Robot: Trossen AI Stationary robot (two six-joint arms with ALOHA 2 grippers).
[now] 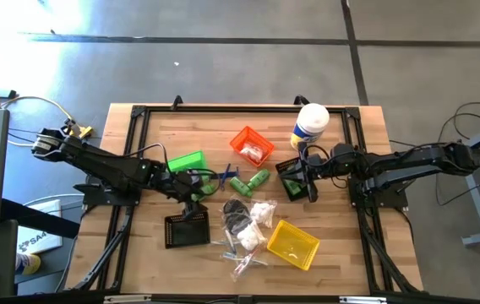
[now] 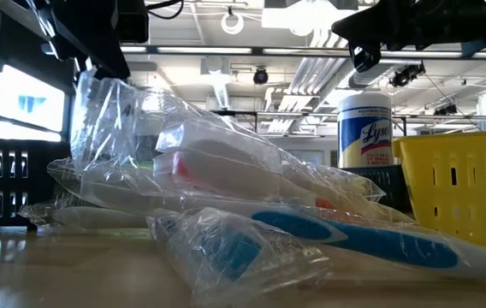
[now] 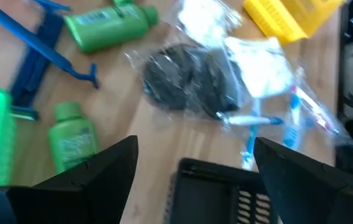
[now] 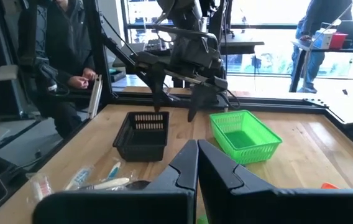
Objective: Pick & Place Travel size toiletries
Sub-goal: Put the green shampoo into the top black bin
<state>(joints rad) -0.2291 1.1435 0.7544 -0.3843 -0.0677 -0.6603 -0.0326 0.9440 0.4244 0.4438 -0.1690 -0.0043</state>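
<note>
Left gripper point(image 1: 196, 205) apparently empty above toiletries point(image 1: 248, 221)

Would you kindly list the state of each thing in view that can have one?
Left gripper: open, empty, above the black bin.
Right gripper: shut, empty.
Green bin: upright, empty.
Orange bin: holds white packets.
Yellow bin: upright.
Green bottles: lying flat.
Canister: upright, lidded.

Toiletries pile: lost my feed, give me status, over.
Left pincer open, hovering above black bin. Right pincer shut, empty, waiting near canister. Toiletries loose mid-table, none held. Nothing blocking.
</note>
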